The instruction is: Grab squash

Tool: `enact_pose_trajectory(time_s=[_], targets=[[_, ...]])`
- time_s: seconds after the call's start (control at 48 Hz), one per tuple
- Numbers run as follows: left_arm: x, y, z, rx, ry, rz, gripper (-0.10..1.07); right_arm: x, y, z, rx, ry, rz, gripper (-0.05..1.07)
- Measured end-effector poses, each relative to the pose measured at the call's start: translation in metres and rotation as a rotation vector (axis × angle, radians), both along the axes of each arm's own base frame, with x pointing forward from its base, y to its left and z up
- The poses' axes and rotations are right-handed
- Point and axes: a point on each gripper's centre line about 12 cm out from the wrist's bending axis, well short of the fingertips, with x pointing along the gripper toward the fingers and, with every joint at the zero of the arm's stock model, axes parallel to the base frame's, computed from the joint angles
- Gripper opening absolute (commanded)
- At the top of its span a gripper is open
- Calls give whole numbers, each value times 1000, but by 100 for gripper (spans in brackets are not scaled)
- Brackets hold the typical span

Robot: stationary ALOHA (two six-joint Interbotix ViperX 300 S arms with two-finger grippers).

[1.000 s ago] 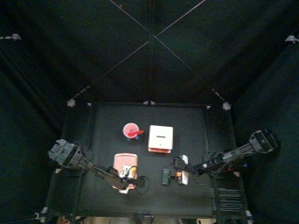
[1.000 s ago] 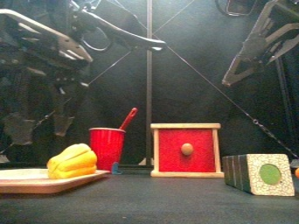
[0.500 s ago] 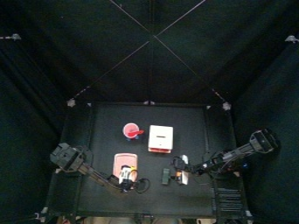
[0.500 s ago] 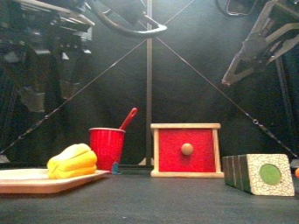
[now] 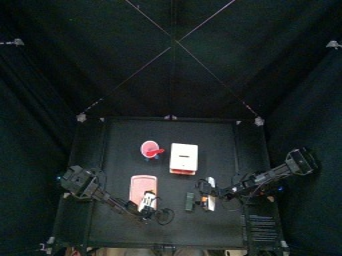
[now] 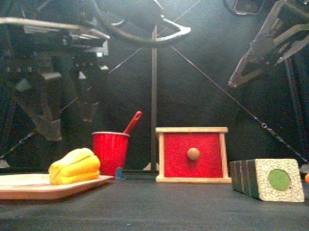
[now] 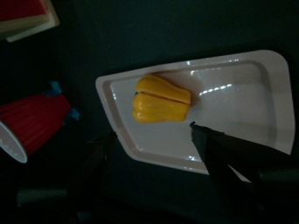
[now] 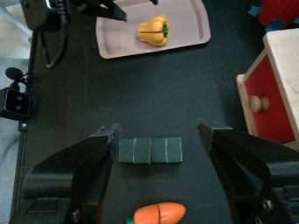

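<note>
The squash (image 6: 75, 166) is a lumpy yellow piece lying on a white tray (image 6: 24, 185) at the table's front left. In the left wrist view the squash (image 7: 162, 98) lies just beyond my left gripper (image 7: 158, 157), whose jaws stand wide open with nothing between them. In the front view that left gripper (image 6: 68, 113) hangs above the squash, apart from it. My right gripper (image 8: 167, 166) is open and empty over the front right of the table, high up in the front view (image 6: 259, 54). Its wrist view also shows the squash (image 8: 155, 31) far off on the tray (image 8: 117, 39).
A red cup (image 6: 110, 152) with a red stick in it stands behind the tray. Beside it is a red-fronted wooden box (image 6: 191, 154) with a knob. A row of dark blocks (image 8: 149, 150) and an orange carrot-like piece (image 8: 158, 213) lie under the right arm.
The left arm has shifted toward the table's front over the tray, its jaws staying wide open. The right arm has not moved.
</note>
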Motion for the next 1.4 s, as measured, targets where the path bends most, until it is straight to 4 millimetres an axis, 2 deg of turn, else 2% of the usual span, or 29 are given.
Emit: enact_pose_trajectory(time_s=[0.104, 0.208, 0.458, 0.771, 0.896, 1.167, 1.396], targets=[[0, 6, -9, -36, -14, 31, 100, 0, 0, 0, 0, 0, 0, 100], [0, 12, -14, -73, -50, 135, 100, 0, 0, 0, 1, -1, 0, 100], [-3, 26, 3, -107, -255, 433, 100, 0, 0, 0, 1, 1, 1, 100], [-12, 27, -1, -141, -453, 752, 100, 0, 0, 0, 1, 1, -1, 100], [-14, 25, -1, -175, -527, 825, 100, 0, 0, -1, 1, 2, -1, 100], [-15, 23, -16, -261, -595, 910, 100, 0, 0, 0, -3, -1, 3, 100], [-19, 32, -29, -247, -595, 949, 100, 0, 0, 1, -5, -3, 3, 100]])
